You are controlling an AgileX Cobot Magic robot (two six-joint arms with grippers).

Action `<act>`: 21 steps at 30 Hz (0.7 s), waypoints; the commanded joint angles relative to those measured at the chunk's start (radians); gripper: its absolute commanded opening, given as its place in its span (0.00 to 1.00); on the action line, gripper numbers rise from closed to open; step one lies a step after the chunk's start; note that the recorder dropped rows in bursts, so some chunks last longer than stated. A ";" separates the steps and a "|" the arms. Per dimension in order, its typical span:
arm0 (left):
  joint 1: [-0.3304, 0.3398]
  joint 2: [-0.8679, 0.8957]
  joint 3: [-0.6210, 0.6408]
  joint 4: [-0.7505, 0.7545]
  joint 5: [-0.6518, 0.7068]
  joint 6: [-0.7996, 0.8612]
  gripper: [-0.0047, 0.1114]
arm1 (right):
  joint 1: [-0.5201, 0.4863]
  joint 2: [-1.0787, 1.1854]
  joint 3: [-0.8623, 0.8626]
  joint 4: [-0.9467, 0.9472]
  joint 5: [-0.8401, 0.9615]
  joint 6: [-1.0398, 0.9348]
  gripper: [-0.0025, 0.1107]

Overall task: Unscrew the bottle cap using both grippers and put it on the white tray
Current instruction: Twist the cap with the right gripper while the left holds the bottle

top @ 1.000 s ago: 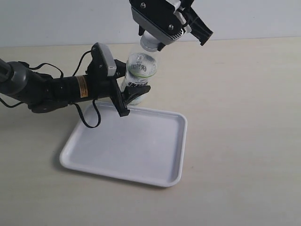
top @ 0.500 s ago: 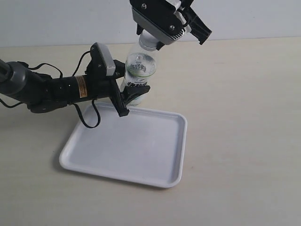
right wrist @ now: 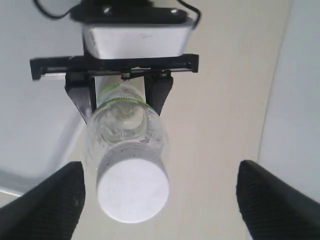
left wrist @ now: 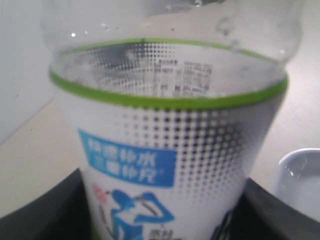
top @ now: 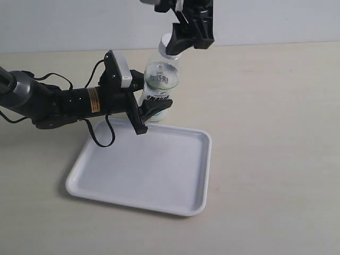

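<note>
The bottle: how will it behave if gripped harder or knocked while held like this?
The bottle looks empty and clear-walled, so it is probably light and likely to dent under a tighter squeeze. Its smooth label may let it rotate between the fingers of the left gripper when the bottle cap is twisted. Tall and narrow, it could tip easily if set down.

We see the bottle (top: 159, 79) as clear glossy plastic. Its label (left wrist: 165, 165) is smooth printed film, slightly shiny. The cap (right wrist: 132, 190) is white plastic with a smooth, matt top. The tray (top: 175, 191) is glossy white plastic with soft reflections. The table (top: 276, 133) looks matt, smooth and beige. We read the left gripper (top: 150, 114) and right gripper (right wrist: 159, 200) as black matt plastic. The white block (top: 119, 66) has a slight sheen.
</note>
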 commanded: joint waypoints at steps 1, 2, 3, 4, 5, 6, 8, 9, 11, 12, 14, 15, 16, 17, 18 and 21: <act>-0.004 -0.006 0.002 -0.041 -0.028 -0.006 0.04 | 0.001 -0.042 0.001 0.012 0.010 0.432 0.72; -0.004 -0.006 0.002 -0.041 -0.028 -0.006 0.04 | 0.001 -0.042 0.001 0.014 0.010 0.508 0.72; -0.004 -0.006 0.002 -0.041 -0.028 -0.006 0.04 | 0.001 -0.042 0.001 0.008 0.015 0.602 0.72; -0.004 -0.006 0.002 -0.041 -0.028 -0.006 0.04 | 0.001 -0.042 0.001 0.003 0.017 0.687 0.72; -0.004 -0.006 0.002 -0.041 -0.028 -0.006 0.04 | 0.001 -0.042 0.001 -0.005 0.017 0.763 0.72; -0.004 -0.006 0.002 -0.041 -0.028 -0.006 0.04 | 0.001 -0.042 0.001 -0.007 0.017 0.827 0.72; -0.004 -0.006 0.002 -0.041 -0.028 -0.006 0.04 | 0.001 -0.042 0.001 -0.007 0.017 0.908 0.71; -0.004 -0.006 0.002 -0.041 -0.028 -0.006 0.04 | 0.001 -0.042 0.001 -0.007 0.017 0.949 0.71; -0.004 -0.006 0.002 -0.041 -0.028 -0.006 0.04 | 0.001 -0.042 0.001 -0.008 0.017 1.022 0.71; -0.004 -0.006 0.002 -0.041 -0.028 -0.006 0.04 | 0.001 -0.042 0.001 -0.008 0.019 1.053 0.71; -0.004 -0.006 0.002 -0.041 -0.028 -0.006 0.04 | 0.001 -0.042 0.001 -0.008 0.019 1.093 0.71; -0.004 -0.006 0.002 -0.041 -0.028 -0.006 0.04 | 0.001 -0.042 0.001 -0.008 0.022 1.108 0.71; -0.004 -0.006 0.002 -0.041 -0.028 -0.006 0.04 | 0.001 -0.042 0.001 -0.008 0.029 1.125 0.71; -0.004 -0.006 0.002 -0.041 -0.028 -0.006 0.04 | 0.001 -0.042 0.001 -0.008 0.038 1.140 0.71; -0.004 -0.006 0.002 -0.041 -0.028 -0.006 0.04 | 0.001 -0.038 0.001 -0.008 0.050 1.146 0.71; -0.004 -0.006 0.002 -0.041 -0.028 -0.006 0.04 | 0.001 -0.032 0.001 -0.022 0.079 1.148 0.71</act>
